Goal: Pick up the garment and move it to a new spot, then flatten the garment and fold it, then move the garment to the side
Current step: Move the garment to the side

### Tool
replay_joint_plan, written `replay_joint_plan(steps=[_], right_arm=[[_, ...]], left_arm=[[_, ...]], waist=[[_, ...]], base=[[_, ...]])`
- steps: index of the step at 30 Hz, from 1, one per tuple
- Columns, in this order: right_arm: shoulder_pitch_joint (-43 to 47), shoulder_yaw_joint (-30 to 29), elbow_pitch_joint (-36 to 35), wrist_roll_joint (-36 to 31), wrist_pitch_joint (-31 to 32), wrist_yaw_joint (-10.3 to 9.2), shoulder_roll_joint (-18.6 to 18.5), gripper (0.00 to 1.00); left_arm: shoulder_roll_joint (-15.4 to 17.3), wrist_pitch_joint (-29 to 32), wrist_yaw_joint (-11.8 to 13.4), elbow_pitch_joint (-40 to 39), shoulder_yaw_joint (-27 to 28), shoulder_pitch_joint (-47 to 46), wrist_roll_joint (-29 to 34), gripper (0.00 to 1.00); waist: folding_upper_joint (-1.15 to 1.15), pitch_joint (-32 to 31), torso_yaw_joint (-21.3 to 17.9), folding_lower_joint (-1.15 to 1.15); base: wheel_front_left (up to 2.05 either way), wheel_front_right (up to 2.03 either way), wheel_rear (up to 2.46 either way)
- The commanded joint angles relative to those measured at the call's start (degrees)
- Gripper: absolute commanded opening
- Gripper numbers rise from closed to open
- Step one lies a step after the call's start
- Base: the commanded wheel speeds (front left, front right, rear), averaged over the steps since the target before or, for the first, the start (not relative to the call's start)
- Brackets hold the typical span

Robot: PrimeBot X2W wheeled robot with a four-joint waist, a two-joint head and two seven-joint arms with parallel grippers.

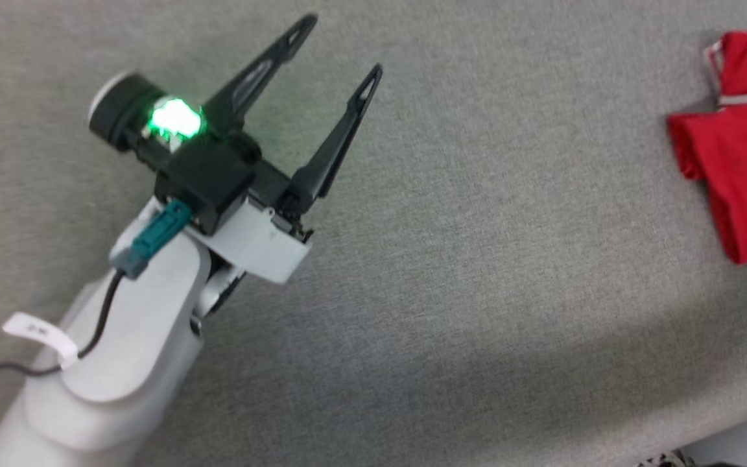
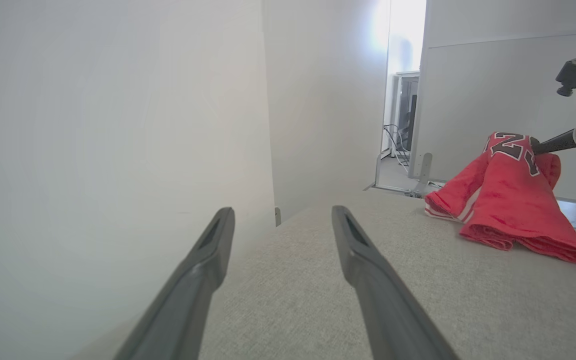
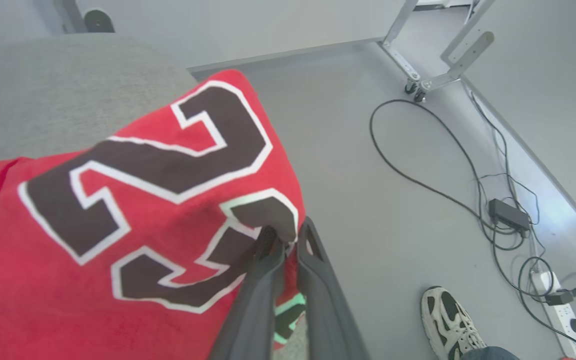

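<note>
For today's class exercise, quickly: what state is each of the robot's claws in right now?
Left claw: open, holding nothing.
Right claw: shut on the garment.

Soft, even light falls on the counter [image 1: 477, 194]; a broad dim shadow band runs from 4 to 7 o'clock. A green lamp [image 1: 176, 119] at 10 o'clock flares white, its edges slightly smeared. In the left wrist view a doorway [image 2: 403, 30] at 1 o'clock glares; the fingers [image 2: 198, 280] of the left hand [image 2: 282, 211] are blurred. The garment [image 3: 118, 200] is crisp.
</note>
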Motion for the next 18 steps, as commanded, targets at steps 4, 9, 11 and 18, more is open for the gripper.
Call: replay_joint_plan(steps=[4,9,11,18], right_arm=[[-4.72,-1.24,6.66,-3.2,-4.17,-0.12,2.17,0.0],[-8.33,-0.69,12.6,-5.75,-8.33,-0.12,3.99,0.0],[-9.39,-0.4,14.78,-6.54,-10.06,-0.12,4.57,0.0],[-12.0,0.72,20.22,-8.68,-14.17,-0.12,4.5,1.0]], left_arm=[[1.48,0.03,-0.1,0.75,-2.24,-3.48,-0.76,1.0],[2.85,0.04,-0.1,1.68,-3.62,-5.16,-1.5,1.0],[3.29,0.03,-0.1,2.04,-3.99,-5.33,-1.81,1.0],[2.96,0.03,0.43,2.42,-3.6,-4.88,-2.49,1.0]], waist=[[0.0,4.23,-2.57,0.0],[0.0,5.26,-2.85,0.0],[0.0,5.5,-2.78,0.0],[0.0,4.71,-1.73,0.0]], base=[[0.0,0.0,0.0],[0.0,0.0,0.0],[0.0,0.0,0.0],[0.0,0.0,0.0]])
